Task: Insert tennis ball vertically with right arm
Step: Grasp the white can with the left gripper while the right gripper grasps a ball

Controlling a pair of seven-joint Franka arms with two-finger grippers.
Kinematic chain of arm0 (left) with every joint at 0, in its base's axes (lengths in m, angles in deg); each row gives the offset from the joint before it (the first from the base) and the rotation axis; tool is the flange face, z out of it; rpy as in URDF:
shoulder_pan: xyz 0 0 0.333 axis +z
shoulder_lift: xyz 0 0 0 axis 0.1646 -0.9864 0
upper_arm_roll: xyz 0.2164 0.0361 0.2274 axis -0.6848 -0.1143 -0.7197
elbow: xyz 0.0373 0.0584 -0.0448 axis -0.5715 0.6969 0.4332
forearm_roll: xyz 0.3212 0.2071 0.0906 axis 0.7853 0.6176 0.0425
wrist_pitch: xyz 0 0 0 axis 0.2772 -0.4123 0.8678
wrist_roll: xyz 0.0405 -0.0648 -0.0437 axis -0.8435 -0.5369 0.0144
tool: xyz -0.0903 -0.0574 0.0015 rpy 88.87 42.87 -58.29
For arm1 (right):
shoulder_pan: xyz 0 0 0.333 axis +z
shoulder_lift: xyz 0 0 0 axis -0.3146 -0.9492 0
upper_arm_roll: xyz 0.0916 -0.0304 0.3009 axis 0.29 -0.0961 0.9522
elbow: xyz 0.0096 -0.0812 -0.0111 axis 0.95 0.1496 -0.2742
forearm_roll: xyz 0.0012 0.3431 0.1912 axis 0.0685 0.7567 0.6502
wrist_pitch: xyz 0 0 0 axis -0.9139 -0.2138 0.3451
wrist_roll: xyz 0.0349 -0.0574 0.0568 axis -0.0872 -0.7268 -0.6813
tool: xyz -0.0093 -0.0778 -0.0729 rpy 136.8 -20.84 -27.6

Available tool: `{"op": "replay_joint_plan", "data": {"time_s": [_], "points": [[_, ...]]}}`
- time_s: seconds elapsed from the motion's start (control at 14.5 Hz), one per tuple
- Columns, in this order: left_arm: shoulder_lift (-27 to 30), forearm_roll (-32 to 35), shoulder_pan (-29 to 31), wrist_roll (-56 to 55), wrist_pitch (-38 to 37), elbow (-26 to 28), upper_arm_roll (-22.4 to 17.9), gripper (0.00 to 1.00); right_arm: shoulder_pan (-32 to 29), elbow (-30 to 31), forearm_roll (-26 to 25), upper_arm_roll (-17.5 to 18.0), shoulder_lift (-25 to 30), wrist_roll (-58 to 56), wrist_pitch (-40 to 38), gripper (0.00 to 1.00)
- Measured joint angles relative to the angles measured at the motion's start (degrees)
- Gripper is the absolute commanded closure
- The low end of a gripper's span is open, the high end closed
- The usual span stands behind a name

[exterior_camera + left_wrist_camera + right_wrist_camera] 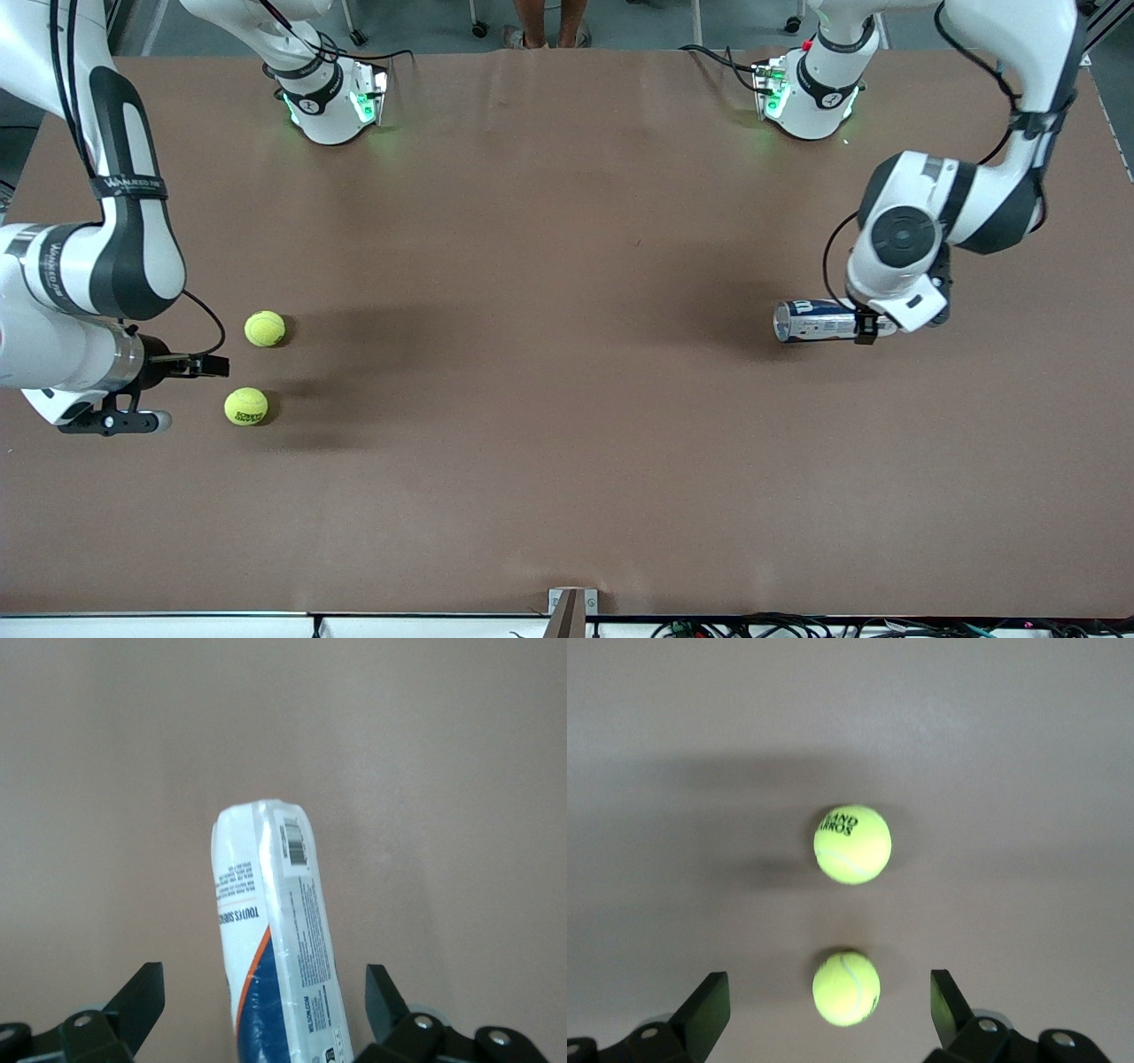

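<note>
Two yellow-green tennis balls lie on the brown table near the right arm's end, one point(265, 329) farther from the front camera than the other point(245, 407). My right gripper point(177, 392) hangs open and empty just beside them. In the right wrist view one ball point(846, 988) sits in line between the open fingers point(704, 1010) and the second ball point(852, 843) lies past it. A white and blue tennis ball can point(811, 321) lies on its side near the left arm's end. My left gripper point(873, 326) is open above the can point(275, 930), its fingers point(385, 997) clear of it.
The two arm bases point(332, 102) point(806, 93) stand along the table's edge farthest from the front camera. A small bracket point(571, 607) sits at the table's near edge. The brown table point(549, 354) is bare between the balls and the can.
</note>
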Motion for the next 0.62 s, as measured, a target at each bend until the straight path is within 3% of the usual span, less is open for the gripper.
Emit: {"op": "replay_joint_plan", "data": {"time_s": [0.28, 0.62], "points": [[-4.5, 4.9, -0.8, -5.0, 2.5, 0.5, -0.1, 0.00, -1.2, 0.7, 0.0, -0.1, -4.3, 0.0, 6.7, 0.00], [-5.1, 9.4, 0.4, -7.6, 7.3, 4.2, -0.2, 0.00, -1.5, 0.7, 0.0, -0.1, -7.1, 0.0, 9.7, 0.00]]}}
